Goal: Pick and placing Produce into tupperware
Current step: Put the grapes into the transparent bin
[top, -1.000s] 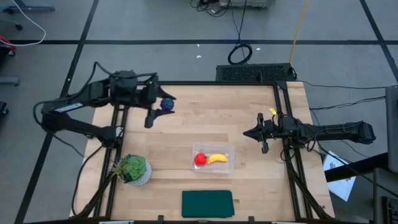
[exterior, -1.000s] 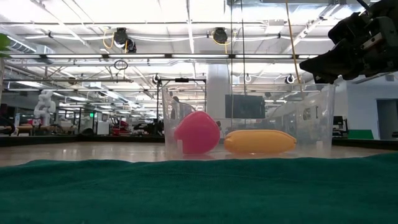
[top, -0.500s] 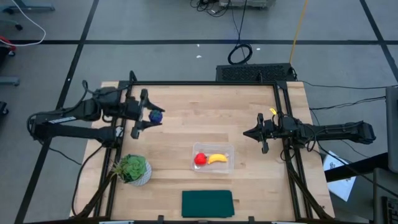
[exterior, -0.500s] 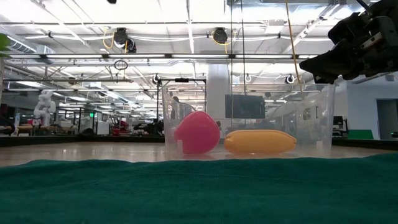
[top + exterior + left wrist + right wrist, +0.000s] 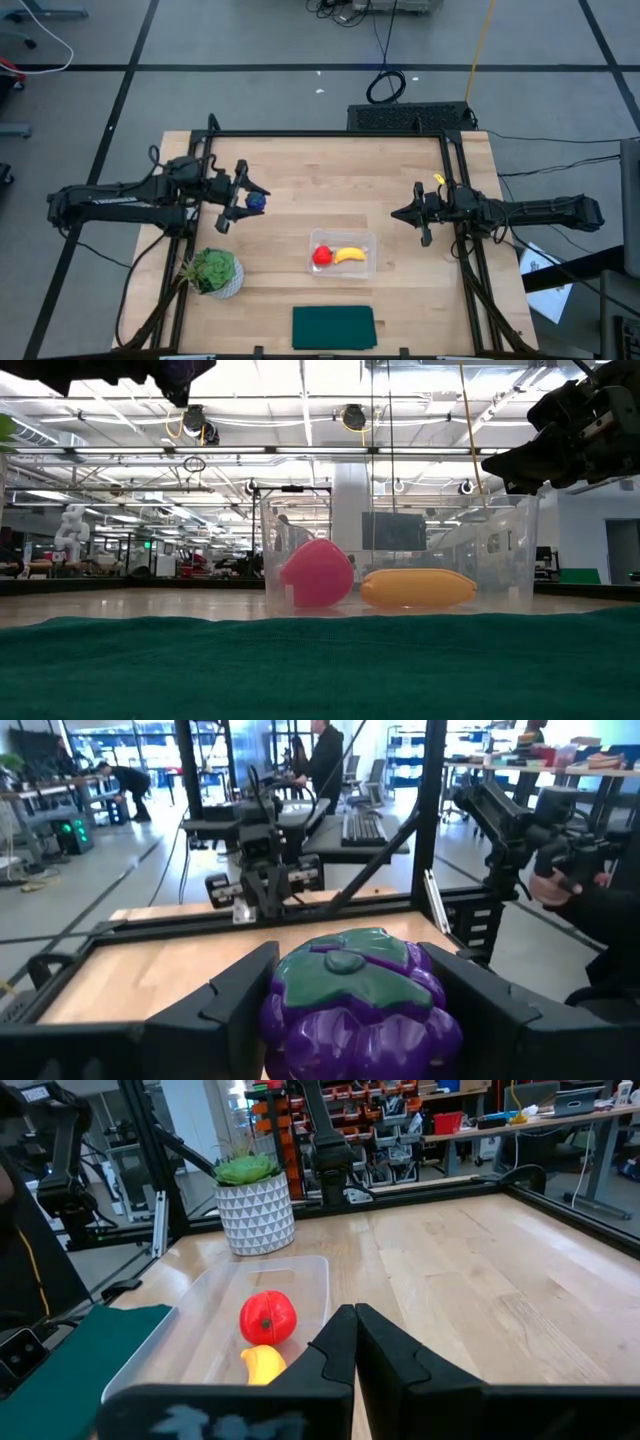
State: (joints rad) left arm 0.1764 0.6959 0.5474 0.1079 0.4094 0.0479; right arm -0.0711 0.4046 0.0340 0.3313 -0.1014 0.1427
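Your left pincer (image 5: 243,197) grips the purple grape bunch (image 5: 355,1003) above the left part of the table (image 5: 300,160).

In your left wrist view the dark fingers (image 5: 235,1002) clamp the bunch on both sides, its green leafy top facing the camera. From above, the bunch sits at the pincer's tip, well apart from the tupperware (image 5: 365,266), which lies nearer the table's front middle with the red fruit (image 5: 321,256) and the yellow banana (image 5: 349,255) side by side inside it. Your right pincer (image 5: 406,215) waits at the table's right side, fingers pressed together on nothing. A leafy plant in a white pot (image 5: 213,272) stands at the front left, and a dark green cloth (image 5: 333,327) lies at the front edge, just beyond the tupperware.
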